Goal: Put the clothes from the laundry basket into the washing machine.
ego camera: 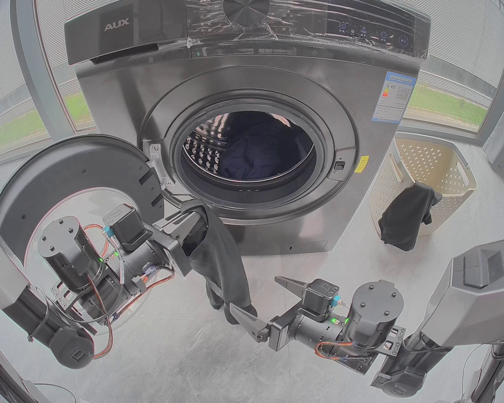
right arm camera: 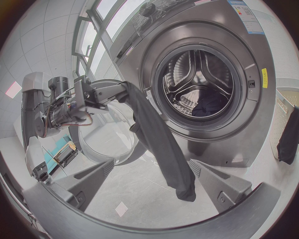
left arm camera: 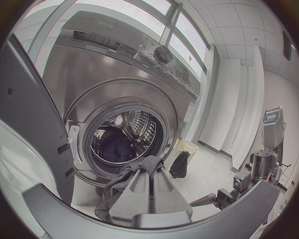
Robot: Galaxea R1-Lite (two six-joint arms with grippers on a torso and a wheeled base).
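Note for you: the washing machine (ego camera: 121, 105) has a brushed grey metal body with a satin sheen. Its drum (ego camera: 202, 149) is polished, perforated steel. Crinkled clear film (ego camera: 294, 23) wraps the panel at 12 o'clock. At 3 o'clock of the drum, the laundry basket (ego camera: 446, 162) is matt beige plastic. At 6 o'clock, the grey garment (ego camera: 223, 257) is soft matt cloth. The floor (ego camera: 184, 357) is smooth and faintly glossy.

Tips of left gripper (ego camera: 193, 219) buried in fold of grey garment (ego camera: 223, 257); garment's low end partly hid behind right gripper (ego camera: 253, 293) finger. Inside of laundry basket (ego camera: 446, 170), at 3 o'clock of washing machine (ego camera: 131, 99), partly hid by dark cloth (ego camera: 407, 215) over rim. Dark pile (ego camera: 257, 149) in drum (ego camera: 202, 147): piece count unclear. Machine top cut off at 12.
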